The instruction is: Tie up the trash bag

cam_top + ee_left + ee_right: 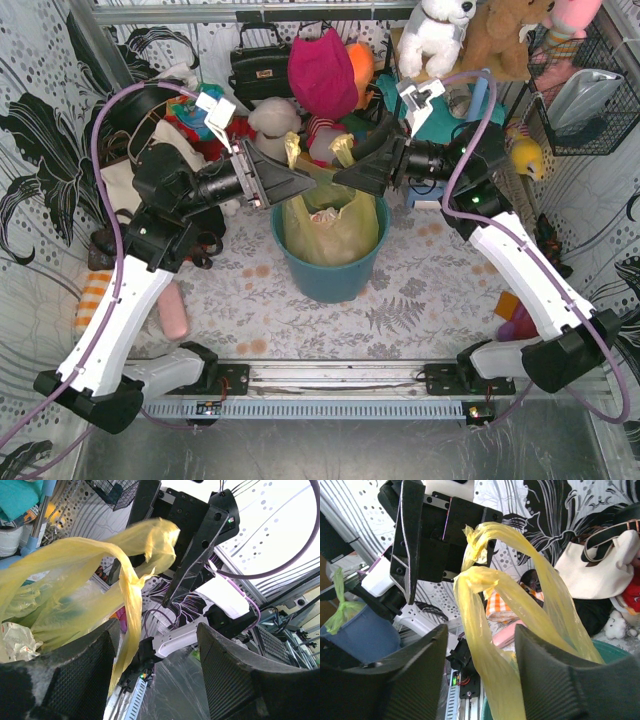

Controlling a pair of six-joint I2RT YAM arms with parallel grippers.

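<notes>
Robot arms: two, left arm (120,320) and right arm (520,270), bolted side by side.
Grippers: two, left gripper (312,180) and right gripper (352,175).
Trash bag (330,232): one, yellow.
Handle flaps: two, left flap (292,150) and right flap (343,150).
Teal bin (330,280): one.
Cream tote bag (592,567): one.
Black handbag (260,65): one.
Wire basket (585,90): one.
Purple cables (96,160): two, one per arm.
White plush dog (437,30): one.

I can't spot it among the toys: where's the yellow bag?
From above, the yellow bag sits in the teal bin at the middle, handles poking up by the left gripper and right gripper.
</notes>
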